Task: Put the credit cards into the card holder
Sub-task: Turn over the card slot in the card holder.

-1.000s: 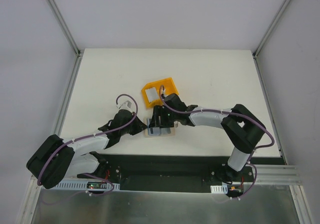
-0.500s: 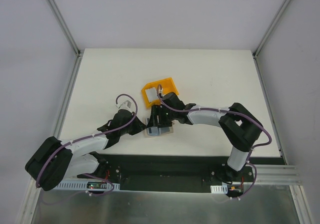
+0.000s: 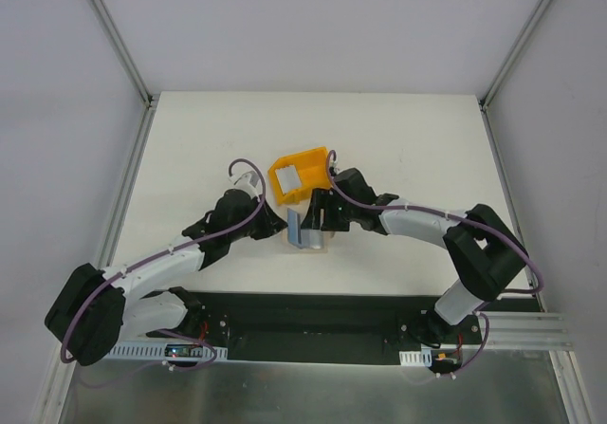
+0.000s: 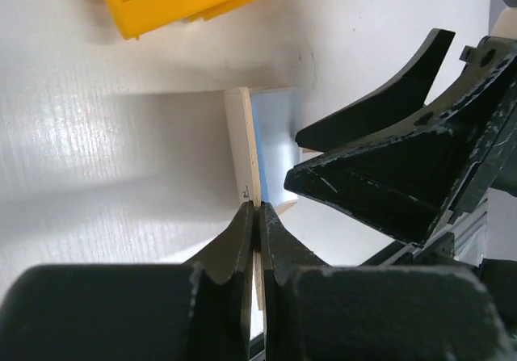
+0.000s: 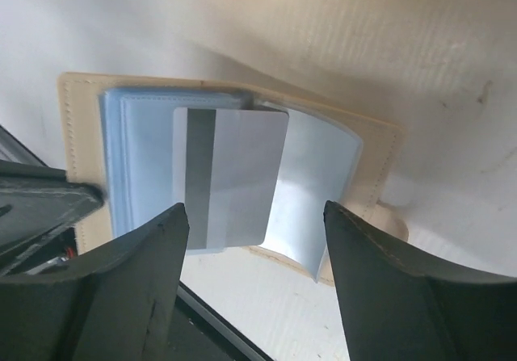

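The beige card holder (image 5: 380, 147) lies open on the table, its pale blue sleeves (image 5: 137, 159) facing up. A silvery credit card (image 5: 234, 175) with a dark stripe rests on the sleeves; whether it is tucked into one I cannot tell. My right gripper (image 5: 254, 207) hovers open just above the card, touching nothing. My left gripper (image 4: 258, 211) is shut on the edge of the holder's beige flap (image 4: 241, 147), holding it upright. From above, the card holder (image 3: 305, 230) sits between both grippers. Another grey card (image 3: 287, 175) lies in the yellow bin.
The yellow plastic bin (image 3: 313, 163) stands just behind the holder, close to the right wrist. The black base rail (image 3: 313, 310) runs along the table's near edge. My right gripper's fingers (image 4: 388, 159) fill the right side of the left wrist view.
The right gripper has shifted to the right, still over the holder, leaving the card on the sleeves. The left gripper has moved forward and right with the flap, which now stands raised.
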`<state>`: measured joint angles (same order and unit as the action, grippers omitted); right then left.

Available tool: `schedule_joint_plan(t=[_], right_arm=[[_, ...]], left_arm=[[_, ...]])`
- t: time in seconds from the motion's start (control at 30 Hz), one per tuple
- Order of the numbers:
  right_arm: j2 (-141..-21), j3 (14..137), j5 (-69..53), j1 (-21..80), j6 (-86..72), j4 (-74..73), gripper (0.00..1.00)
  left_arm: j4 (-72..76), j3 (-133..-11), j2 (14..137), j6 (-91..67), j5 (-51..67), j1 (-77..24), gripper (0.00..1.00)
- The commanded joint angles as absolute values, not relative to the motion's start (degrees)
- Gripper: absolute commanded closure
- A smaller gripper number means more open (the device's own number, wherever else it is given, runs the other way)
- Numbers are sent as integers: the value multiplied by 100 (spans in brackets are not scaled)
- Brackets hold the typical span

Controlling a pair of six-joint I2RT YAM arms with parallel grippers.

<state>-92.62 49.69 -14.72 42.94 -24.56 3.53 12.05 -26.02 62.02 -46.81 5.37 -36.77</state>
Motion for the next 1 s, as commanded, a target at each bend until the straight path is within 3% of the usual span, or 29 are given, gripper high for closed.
schedule_joint_plan(t=[0.0,0.23,0.5,0.97], right_arm=[[-9219,4896,-1003,4289,-2434,-324,31],[-9457,4720,-704,4289,-2742,-466,41],[-9633,4614,-958,4298,-2769,-158,77],[-9712,4526,-1169,4289,-2646,-26,87]], left_arm=[[915,-3154,6582,-4290,1001,-3726,100],[650,-3700,7242,-4087,1125,-3946,100],[404,-4113,7664,-3929,1063,-4131,100],[545,-4430,8297,-4122,1055,-4386,100]])
